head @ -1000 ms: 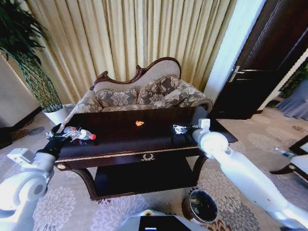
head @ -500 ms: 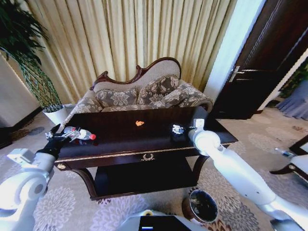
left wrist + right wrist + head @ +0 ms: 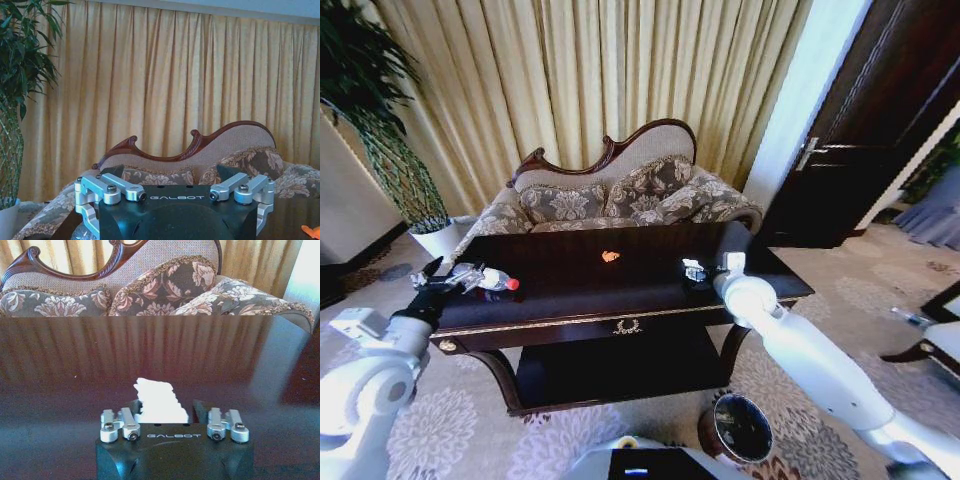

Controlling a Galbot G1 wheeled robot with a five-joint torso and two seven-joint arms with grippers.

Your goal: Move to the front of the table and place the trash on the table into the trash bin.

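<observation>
1. R gripper [image 3: 166, 407] spread wide around white scrap [image 3: 159, 401], table [image 3: 650, 290] at 3 o'clock. It's light; may slip out.
2. L gripper [image 3: 442, 278] at 9 o'clock by bottle [image 3: 488, 279]; grasp: none. Could roll.
3. Trash bin [image 3: 741, 428] on the floor at 5 o'clock; drops may miss.

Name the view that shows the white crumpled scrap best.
The right wrist view: the white crumpled scrap lies large between the open right pincer fingers. The head view shows it small. The left wrist view faces the sofa.

A formal sitting room: a carved sofa [image 3: 620, 190] with floral cushions, gold curtains [image 3: 580, 80], patterned carpet [image 3: 450, 430], a potted plant [image 3: 370, 110].
</observation>
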